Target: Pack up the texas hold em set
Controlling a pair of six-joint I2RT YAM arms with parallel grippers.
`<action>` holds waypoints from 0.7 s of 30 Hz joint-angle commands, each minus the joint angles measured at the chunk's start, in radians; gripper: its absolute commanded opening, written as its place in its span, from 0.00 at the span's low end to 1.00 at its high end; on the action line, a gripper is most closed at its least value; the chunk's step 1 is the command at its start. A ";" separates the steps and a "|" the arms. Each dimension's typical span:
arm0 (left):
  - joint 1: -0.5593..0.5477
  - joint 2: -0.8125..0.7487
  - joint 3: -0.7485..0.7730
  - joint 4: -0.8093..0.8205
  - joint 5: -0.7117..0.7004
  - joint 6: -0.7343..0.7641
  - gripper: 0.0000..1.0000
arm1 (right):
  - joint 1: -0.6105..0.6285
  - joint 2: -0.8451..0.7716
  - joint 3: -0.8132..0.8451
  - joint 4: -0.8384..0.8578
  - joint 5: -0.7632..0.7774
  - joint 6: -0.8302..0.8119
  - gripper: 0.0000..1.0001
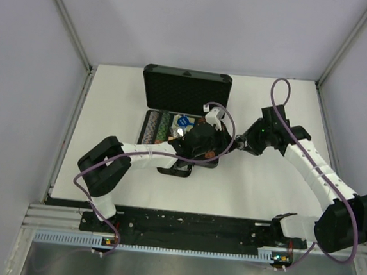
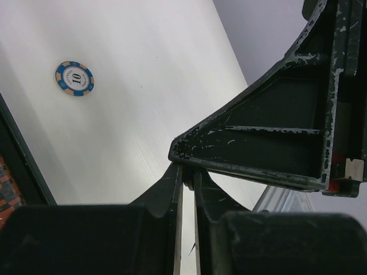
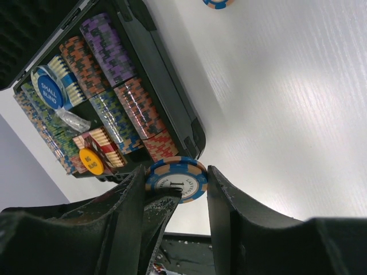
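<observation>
one chip point(image 3: 176, 179) is pinched across its rim by the right gripper point(image 3: 175, 169), face toward the wrist camera, just beside a corner of the case point(image 3: 175, 109). the case lies open on the table point(image 3: 287, 114) with its lid up behind. its slots are packed with rows point(image 3: 109, 48) of coloured chips on edge, and a blue button point(image 3: 50, 91) and a yellow button point(image 3: 90, 162) lie on top. a loose chip point(image 2: 74, 79) marked 10 lies flat on the table, apart from the case. the left gripper point(image 2: 187, 172) is close against the right one, its jaws drawn nearly together with only a slit between. whether anything is caught in that slit i cannot tell.

as i judge it, a chip is small, stiff, light and smooth. a hold across the rim is narrow, so the chip could swivel or pop out if knocked, most likely by the crowding left fingers. it should go in on edge, in line with a row that has room. the loose chip offers no raised edge, so it probably needs pinching at the rim from above. the case looks rigid and, loaded, heavy; the lid's edge is the place to take it for closing.
</observation>
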 commanded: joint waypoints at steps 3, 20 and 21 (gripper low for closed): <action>0.003 -0.011 0.051 0.044 0.011 0.064 0.00 | 0.010 -0.057 0.000 -0.021 0.012 -0.032 0.56; 0.086 -0.331 -0.077 -0.463 0.316 0.879 0.00 | -0.050 -0.220 0.029 -0.114 0.193 -0.173 0.70; 0.098 -0.347 -0.064 -0.532 0.331 0.939 0.00 | -0.055 -0.234 0.020 -0.116 0.195 -0.178 0.70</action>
